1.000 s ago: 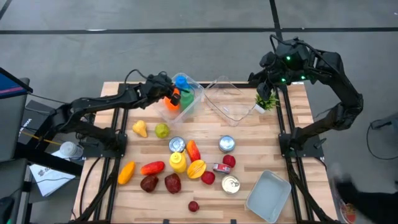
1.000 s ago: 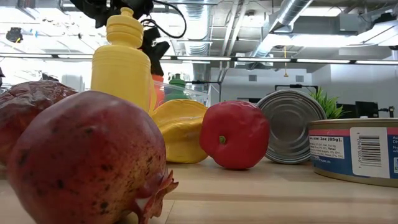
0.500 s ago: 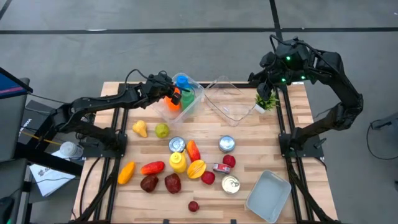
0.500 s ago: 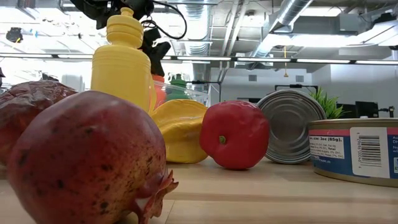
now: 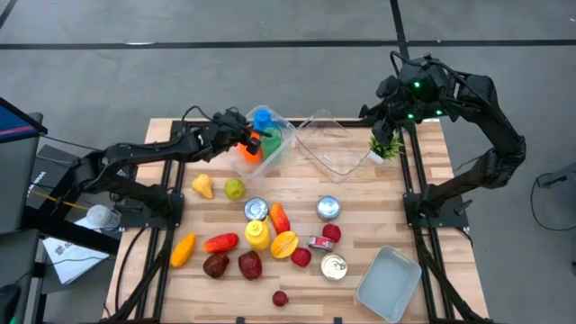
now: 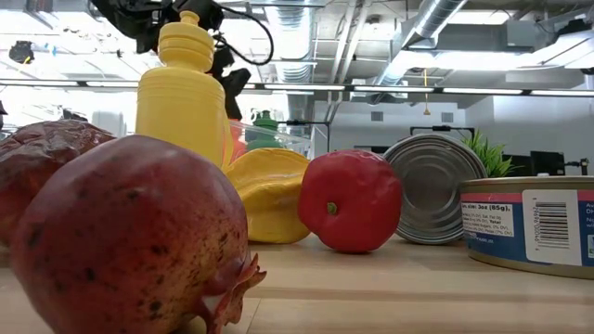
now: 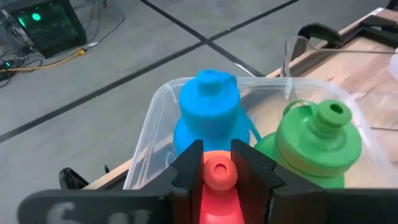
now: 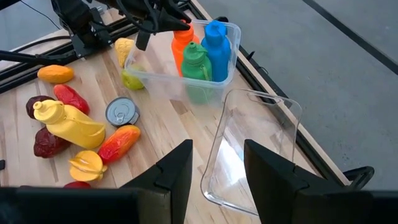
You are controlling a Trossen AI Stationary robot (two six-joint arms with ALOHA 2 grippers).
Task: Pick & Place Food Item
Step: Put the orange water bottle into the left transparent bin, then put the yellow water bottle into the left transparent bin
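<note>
A clear bin (image 5: 281, 155) at the table's far middle holds a blue bottle (image 7: 208, 106) and a green bottle (image 7: 317, 134), both upright. An orange-red bottle (image 8: 182, 43) stands upright in the same bin beside them, with my left gripper (image 7: 217, 163) shut on its top. My left arm reaches in from the table's left (image 5: 248, 137). My right gripper (image 8: 217, 168) hangs open and high over the table's far right corner (image 5: 389, 115), with nothing between its fingers. My left gripper pinches the orange-red bottle's cap (image 7: 217, 177) between its two fingers, one on each side. The fingers come slanting down from the table's left. The bottle stays upright inside the bin; whether its base rests on the bin's floor, I cannot tell.
A second clear bin (image 5: 328, 148) lies empty to the right of the first, with a small green plant (image 5: 387, 144) beyond it. Fruits, cans and a yellow bottle (image 5: 257, 234) crowd the table's middle and near side. A grey tray (image 5: 387, 283) sits at the near right.
</note>
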